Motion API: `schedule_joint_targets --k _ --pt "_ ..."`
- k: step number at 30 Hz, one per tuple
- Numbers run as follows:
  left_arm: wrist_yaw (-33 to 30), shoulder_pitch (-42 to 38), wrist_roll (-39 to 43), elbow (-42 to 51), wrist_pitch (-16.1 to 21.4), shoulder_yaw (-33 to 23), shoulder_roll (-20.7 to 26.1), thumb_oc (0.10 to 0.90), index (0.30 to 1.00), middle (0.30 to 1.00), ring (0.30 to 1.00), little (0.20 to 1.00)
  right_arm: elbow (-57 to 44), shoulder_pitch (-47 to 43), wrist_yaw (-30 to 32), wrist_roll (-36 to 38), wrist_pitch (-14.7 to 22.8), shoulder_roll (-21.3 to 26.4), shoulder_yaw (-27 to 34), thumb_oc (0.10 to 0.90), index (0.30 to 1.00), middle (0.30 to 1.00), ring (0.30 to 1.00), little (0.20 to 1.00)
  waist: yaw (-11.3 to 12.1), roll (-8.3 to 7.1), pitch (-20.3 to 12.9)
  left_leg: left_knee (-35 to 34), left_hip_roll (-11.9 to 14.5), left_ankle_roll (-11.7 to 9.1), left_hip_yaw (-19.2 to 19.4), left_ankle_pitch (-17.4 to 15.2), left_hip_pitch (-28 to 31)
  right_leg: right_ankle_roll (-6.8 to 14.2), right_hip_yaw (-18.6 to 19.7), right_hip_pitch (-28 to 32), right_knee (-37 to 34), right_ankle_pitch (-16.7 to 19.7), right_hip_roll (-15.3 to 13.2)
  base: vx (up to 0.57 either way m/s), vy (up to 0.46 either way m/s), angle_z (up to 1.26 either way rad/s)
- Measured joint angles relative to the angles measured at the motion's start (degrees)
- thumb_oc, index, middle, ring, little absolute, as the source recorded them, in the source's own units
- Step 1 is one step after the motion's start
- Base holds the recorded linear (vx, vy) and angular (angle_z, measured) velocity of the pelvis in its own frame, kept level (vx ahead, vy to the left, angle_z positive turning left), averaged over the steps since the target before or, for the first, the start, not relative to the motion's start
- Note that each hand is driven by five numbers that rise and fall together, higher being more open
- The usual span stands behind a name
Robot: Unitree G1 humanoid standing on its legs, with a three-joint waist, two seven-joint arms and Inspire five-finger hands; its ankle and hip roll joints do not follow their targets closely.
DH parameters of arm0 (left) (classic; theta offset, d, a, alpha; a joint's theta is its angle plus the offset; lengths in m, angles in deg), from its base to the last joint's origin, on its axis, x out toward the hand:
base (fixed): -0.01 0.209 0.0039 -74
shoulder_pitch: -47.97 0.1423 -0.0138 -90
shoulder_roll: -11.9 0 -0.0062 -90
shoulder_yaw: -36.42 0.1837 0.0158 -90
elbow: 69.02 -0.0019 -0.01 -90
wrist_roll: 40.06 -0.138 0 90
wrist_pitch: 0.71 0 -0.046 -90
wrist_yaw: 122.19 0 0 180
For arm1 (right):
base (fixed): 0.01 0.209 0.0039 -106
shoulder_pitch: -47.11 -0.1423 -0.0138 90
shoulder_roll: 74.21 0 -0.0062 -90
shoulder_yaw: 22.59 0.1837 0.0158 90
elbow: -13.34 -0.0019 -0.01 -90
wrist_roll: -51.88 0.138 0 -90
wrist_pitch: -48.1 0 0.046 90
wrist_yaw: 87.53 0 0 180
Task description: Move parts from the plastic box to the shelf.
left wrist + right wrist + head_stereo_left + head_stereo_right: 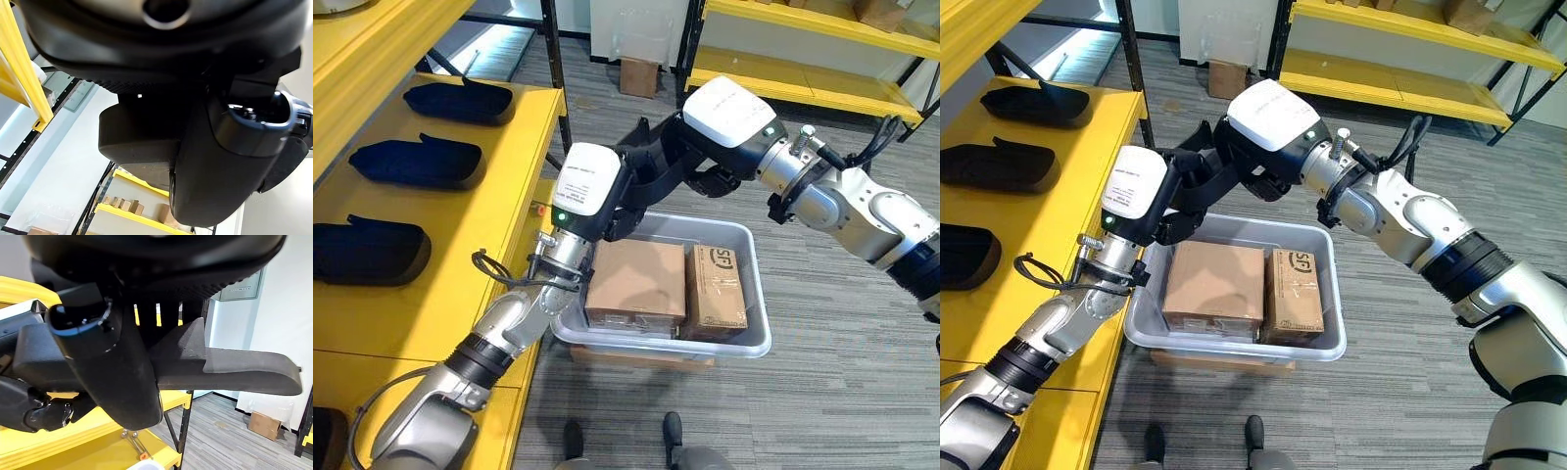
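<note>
both hands, left hand and right hand, are holding one dark foam part above the plastic box; three parts are lying on the yellow shelf; cardboard boxes are remaining inside.

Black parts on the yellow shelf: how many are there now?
3, maybe 4: far one, middle, near, in a row. A dark edge at the shelf's near end may be another.

Both arms reach forward and meet in mid-air. The left hand and right hand sit close together at raised wrists, their dark fingers curled round one black part.
</note>
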Motion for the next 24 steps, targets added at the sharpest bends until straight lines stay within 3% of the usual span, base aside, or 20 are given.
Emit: schedule_joint_targets --k 7,8,9,11,15,17,19,24 --pt "-0.4 -0.1 0.1 -0.1 -0.2 -0.1 0.0 0.400 0.300 0.300 0.300 0.300 0.0 0.0 0.0 0.0 0.0 -0.4 0.0 0.400 0.300 0.300 0.300 0.300 -0.9 0.02 0.0 0.0 0.0 0.0 0.0 0.0 0.0 0.0 0.0 0.0 0.0 0.0 0.0 0.00 0.000 0.00" --pt "-0.4 -0.1 0.1 -0.1 -0.1 -0.1 -0.1 0.400 0.300 0.300 0.300 0.300 0.0 0.0 0.0 0.2 -0.2 -0.4 0.0 0.582 0.555 0.555 0.555 0.555 -0.9 0.02 0.0 0.0 0.0 0.0 0.1 0.0 0.1 0.0 0.1 0.0 0.0 0.0 0.0 0.00 0.000 0.00" --pt "-0.4 -0.1 0.2 -0.1 -0.1 -0.1 -0.1 0.400 0.300 0.300 0.300 0.300 0.0 0.4 0.0 0.8 -0.2 -0.5 0.4 0.900 1.000 1.000 1.000 1.000 -1.0 0.03 0.0 0.0 0.0 0.0 0.1 0.0 0.1 0.0 0.1 0.0 0.0 0.0 0.0 -0.01 0.015 -0.03" --pt "-0.4 0.1 0.3 -0.1 0.0 -0.2 -0.1 0.400 0.300 0.300 0.300 0.300 -0.1 2.9 -0.1 3.2 -0.5 -1.5 3.0 0.900 1.000 1.000 1.000 1.000 -1.0 0.21 -0.1 0.0 0.0 0.0 0.2 0.0 0.1 0.0 0.2 0.0 0.0 0.0 0.0 -0.04 0.017 -0.03" --pt "0.7 2.9 0.4 0.7 0.3 -2.5 -0.1 0.400 0.300 0.300 0.300 0.300 -5.5 15.1 0.1 10.7 -1.9 -6.0 16.6 0.900 1.000 1.000 1.000 1.000 -1.0 0.93 -0.6 0.0 -0.1 0.1 0.9 -0.3 0.4 0.0 0.4 -0.2 0.0 0.0 -0.1 -0.03 0.005 -0.08" --pt "2.0 6.3 0.3 0.7 -0.2 -4.4 -0.1 0.400 0.300 0.300 0.300 0.300 -9.8 21.1 0.1 13.8 -2.2 -6.9 22.5 0.900 1.000 1.000 1.000 1.000 -1.1 1.55 -0.9 -0.1 0.0 0.1 1.7 -0.8 0.9 0.0 1.4 -0.2 0.0 0.0 0.0 0.01 -0.005 -0.18" --pt "3.4 11.4 0.3 1.6 -0.5 -7.2 0.1 0.400 0.300 0.300 0.300 0.300 -16.9 31.1 0.8 16.1 -1.8 -9.0 32.5 0.900 1.000 1.000 1.000 1.000 -1.3 2.02 -1.3 -0.1 0.0 0.0 2.0 -1.0 1.0 0.0 1.6 -0.3 0.0 -0.2 0.0 0.00 -0.020 -0.12" --pt "6.3 22.3 0.9 2.4 -2.7 -13.1 0.2 0.400 0.300 0.300 0.300 0.300 -22.8 48.0 0.7 19.7 -2.1 -11.5 46.1 0.900 1.000 1.000 1.000 1.000 -3.0 2.69 -1.5 -0.1 0.1 0.1 2.5 -1.2 1.3 0.1 1.9 -0.3 0.0 -0.2 0.1 0.00 -0.021 -0.04"
